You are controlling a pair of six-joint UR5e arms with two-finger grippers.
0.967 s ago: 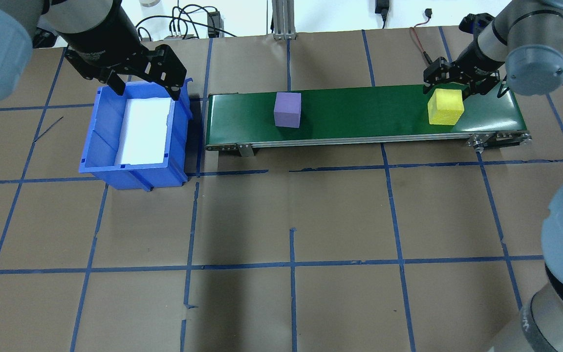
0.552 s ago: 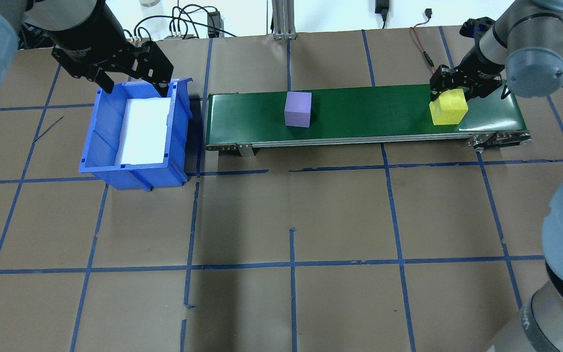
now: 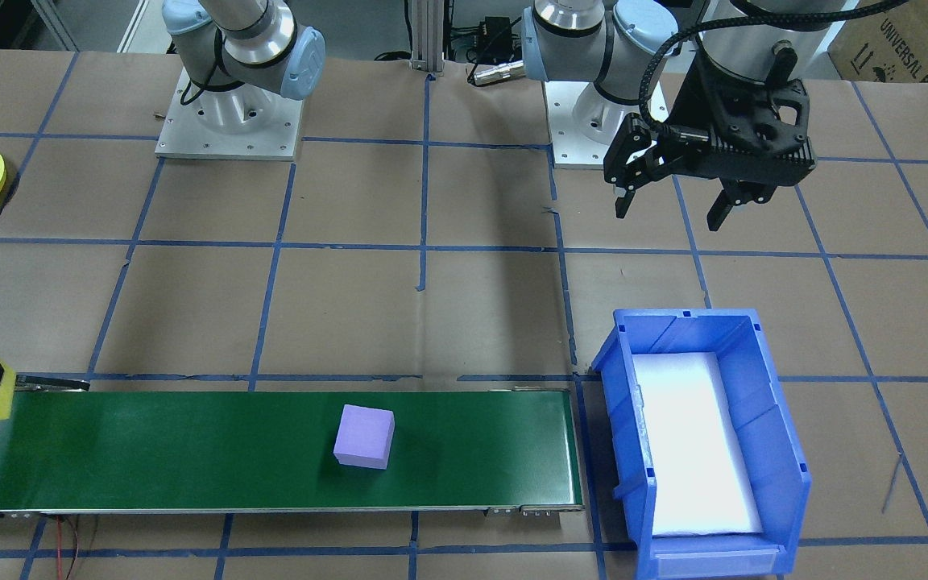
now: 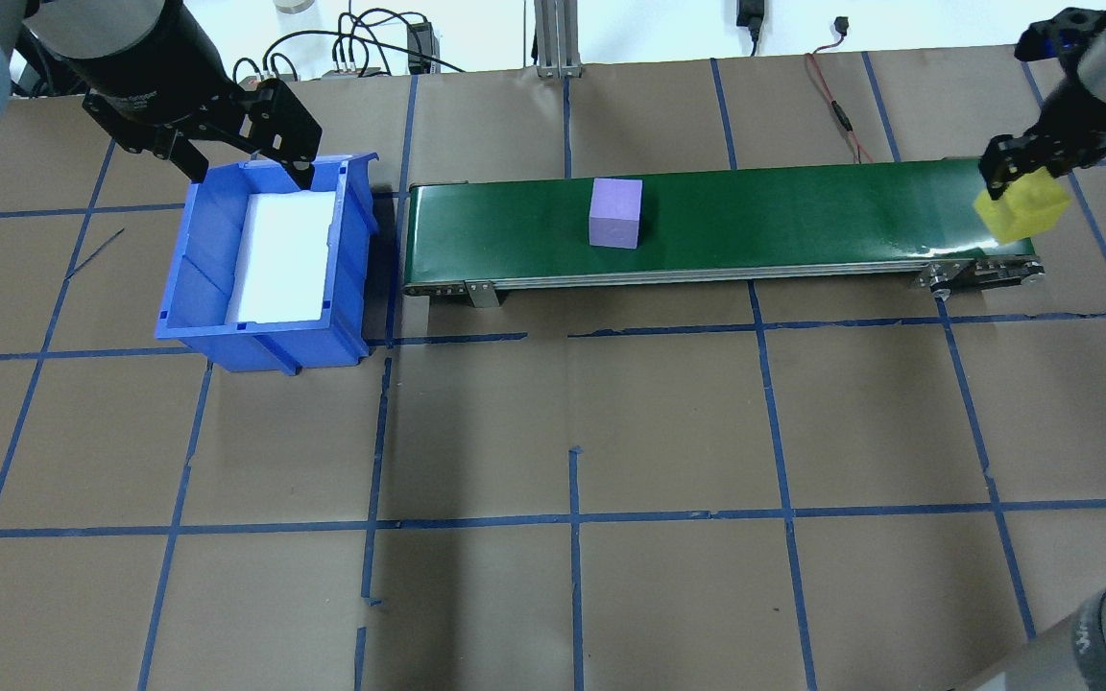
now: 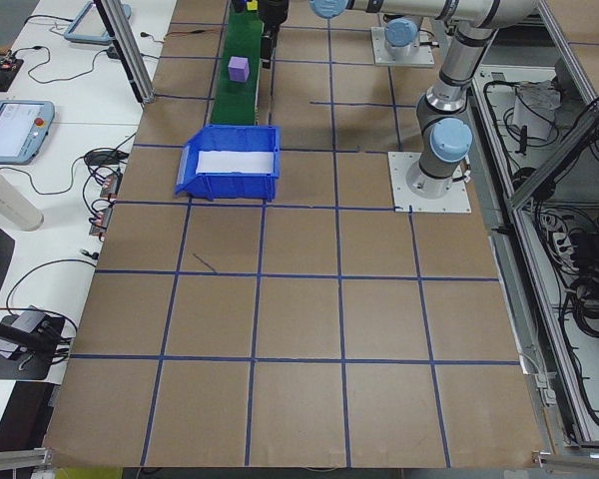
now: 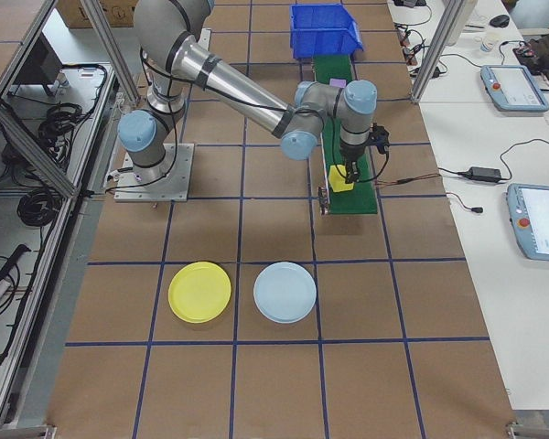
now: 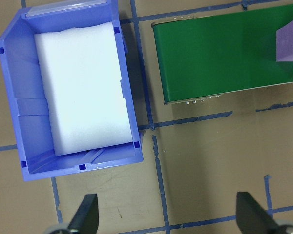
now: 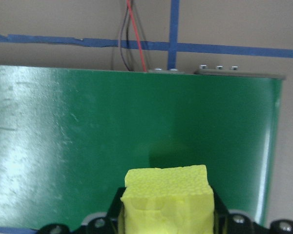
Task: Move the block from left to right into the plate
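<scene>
My right gripper (image 4: 1018, 190) is shut on a yellow foam block (image 4: 1021, 209), held just over the right end of the green conveyor belt (image 4: 755, 221). The right wrist view has this block (image 8: 166, 200) between the fingers, its shadow on the belt. A purple block (image 4: 615, 213) rides mid-belt, also seen from the front (image 3: 364, 436). The yellow plate (image 6: 199, 291) lies on the table far from the belt, near the robot's right side. My left gripper (image 4: 251, 175) hangs open above the far rim of the blue bin (image 4: 198, 278), nothing between its fingers.
A pale blue plate (image 6: 285, 292) lies beside the yellow one. The blue bin (image 3: 778, 435) holds a white foam pad and stands off the belt's left end. Cables run behind the belt. Blue tape lines grid the brown table.
The right gripper closed on the yellow block, raised it and carried it right to the belt's end. The purple block rode rightward on the belt. The left gripper drew back and left.
</scene>
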